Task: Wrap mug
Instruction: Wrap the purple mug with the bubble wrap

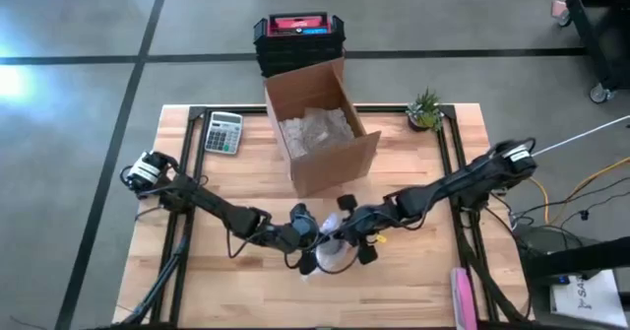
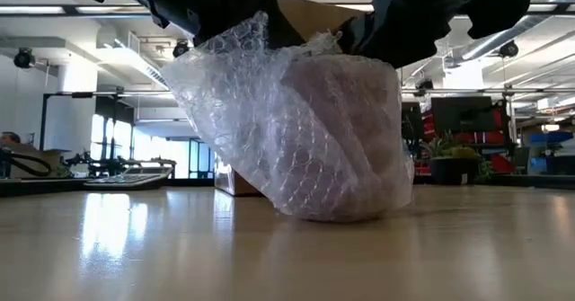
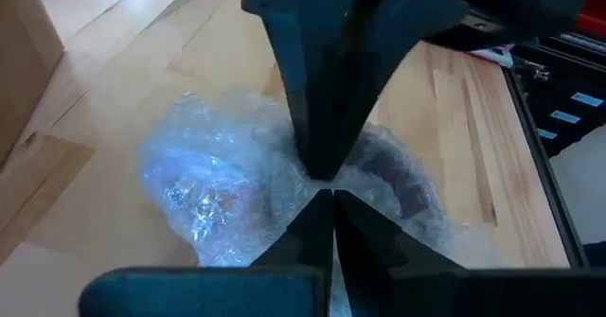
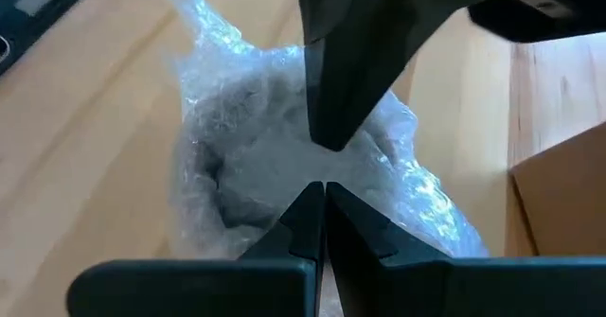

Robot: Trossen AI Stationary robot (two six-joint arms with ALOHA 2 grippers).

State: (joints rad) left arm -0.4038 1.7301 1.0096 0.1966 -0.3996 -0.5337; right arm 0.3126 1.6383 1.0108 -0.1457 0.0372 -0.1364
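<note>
Your 2 arms are meeting at the front-middle of the table (image 1: 246, 291), right over the mug (image 2: 346, 139), which is sitting upright on the wood inside a loose bundle of bubble wrap (image 2: 269, 130).

Left pincer (image 3: 324, 189): fingers are pressed together, pinching a fold of the wrap. Right pincer (image 4: 322, 180): same, tips are meeting on the wrap at the top of the bundle. In the high view both pincers are sitting on top of the bundle and covering most of it.

Around it:
- An open cardboard box (image 1: 320, 123) is standing just behind the bundle, with crumpled packing material inside. It's the nearest obstacle behind both arms.
- A stack of dark bins with a red lid (image 1: 298, 39) is sitting behind the box, off the far edge.
- A calculator (image 1: 223, 132) is lying at the far left of the table, well apart from the work.
- A small potted plant (image 1: 425, 110) is standing at the far right, also well apart.
- A pink object (image 1: 463, 296) is lying at the front right edge; you can't tell what it is.

Hard to see:
- The mug is showing only as a pinkish shape through the film; you can't make out its handle or rim.
- In the low view both arms are cut off at the top edge.
- The wrist views are partly blocked by both arms' pincers.
</note>
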